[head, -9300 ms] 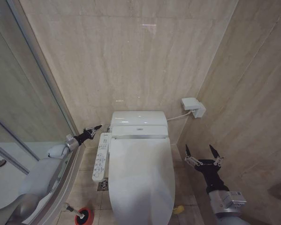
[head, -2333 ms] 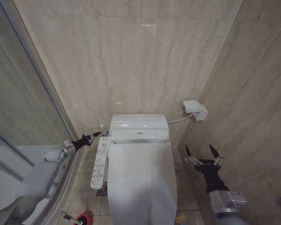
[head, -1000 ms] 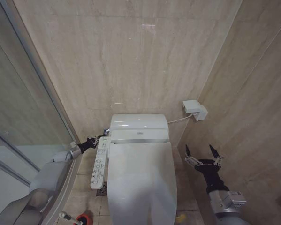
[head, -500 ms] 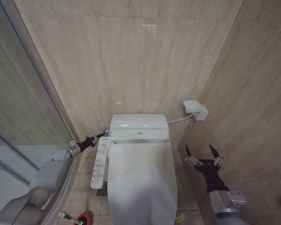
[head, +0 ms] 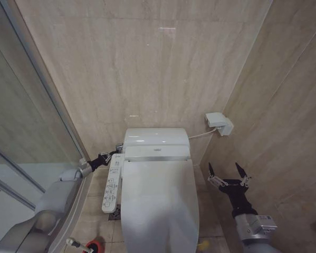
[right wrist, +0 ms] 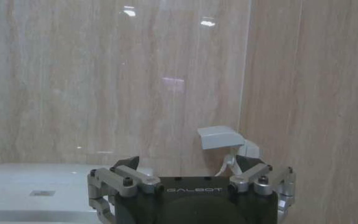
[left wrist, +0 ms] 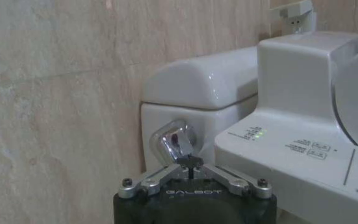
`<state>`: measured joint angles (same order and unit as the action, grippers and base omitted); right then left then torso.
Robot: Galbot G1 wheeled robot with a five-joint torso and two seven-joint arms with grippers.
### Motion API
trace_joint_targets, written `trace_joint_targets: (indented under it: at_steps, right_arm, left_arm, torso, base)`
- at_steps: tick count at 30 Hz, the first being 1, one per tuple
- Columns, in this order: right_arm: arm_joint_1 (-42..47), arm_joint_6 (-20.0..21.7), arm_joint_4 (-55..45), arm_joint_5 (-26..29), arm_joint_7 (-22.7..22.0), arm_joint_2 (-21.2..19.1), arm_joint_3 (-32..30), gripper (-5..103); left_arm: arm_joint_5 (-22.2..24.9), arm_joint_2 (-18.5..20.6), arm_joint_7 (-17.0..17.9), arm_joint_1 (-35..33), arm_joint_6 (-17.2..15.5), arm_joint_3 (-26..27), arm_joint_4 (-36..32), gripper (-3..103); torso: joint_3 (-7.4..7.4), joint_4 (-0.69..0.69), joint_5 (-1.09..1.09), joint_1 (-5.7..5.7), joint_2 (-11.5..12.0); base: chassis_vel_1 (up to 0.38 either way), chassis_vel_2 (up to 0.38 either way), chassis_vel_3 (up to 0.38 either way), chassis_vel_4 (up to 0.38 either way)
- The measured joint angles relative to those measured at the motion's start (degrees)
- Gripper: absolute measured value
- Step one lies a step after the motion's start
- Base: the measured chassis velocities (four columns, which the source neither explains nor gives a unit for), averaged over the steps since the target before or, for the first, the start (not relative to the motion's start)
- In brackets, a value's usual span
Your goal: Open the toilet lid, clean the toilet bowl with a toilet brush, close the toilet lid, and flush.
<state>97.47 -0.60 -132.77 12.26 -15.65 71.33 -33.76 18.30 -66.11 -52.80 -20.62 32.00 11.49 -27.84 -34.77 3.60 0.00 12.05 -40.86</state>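
Chrome flush lever (left wrist: 174, 142) on the tank's left side is the current target; the left end effector (left wrist: 190, 167) has its fingers drawn together to a point, tips at or just short of the lever; contact cannot be confirmed. In the head view the left end effector (head: 107, 156) sits between the shower enclosure and the side control panel (head: 112, 182), level with the tank (head: 156, 137). The toilet lid (head: 159, 203) lies closed over the toilet bowl, which it hides; the toilet brush (head: 78, 244) rests in its red holder on the floor at the lower left. Step in hand, as judged: flush, the final step, with lid already down. The next move calls for a short push of the closed tips against the lever, along its travel, without slipping off the polished metal or striking the panel beside it. The right end effector (head: 227, 175) hangs idle beside the bowl's right flank, fingers spread apart.

Compared with 2.3 s ago, the left end effector has come lower and closer to the tank; over the last second it has barely shifted; the right arm is unchanged.
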Motion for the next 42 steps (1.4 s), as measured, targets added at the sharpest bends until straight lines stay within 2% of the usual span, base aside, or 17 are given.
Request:
trace_joint_targets:
  at_steps: [33, 42]
  right_arm:
    - [0.00, 0.00, 0.00, 0.00, 0.00, 0.00, 0.00, 100]
    - [0.00, 0.00, 0.00, 0.00, 0.00, 0.00, 0.00, 100]
  left_arm:
    - [-0.19, -0.01, -0.24, -0.19, -0.04, 0.48, -0.36, 0]
    - [-0.99, 0.16, 0.62, -2.21, -0.11, 2.85, -2.01, 0]
  torso:
    - [0.00, 0.00, 0.00, 0.00, 0.00]
    - [0.00, 0.01, 0.00, 0.00, 0.00]
  base:
    - [0.000, 0.000, 0.000, 0.000]
    - [0.000, 0.000, 0.000, 0.000]
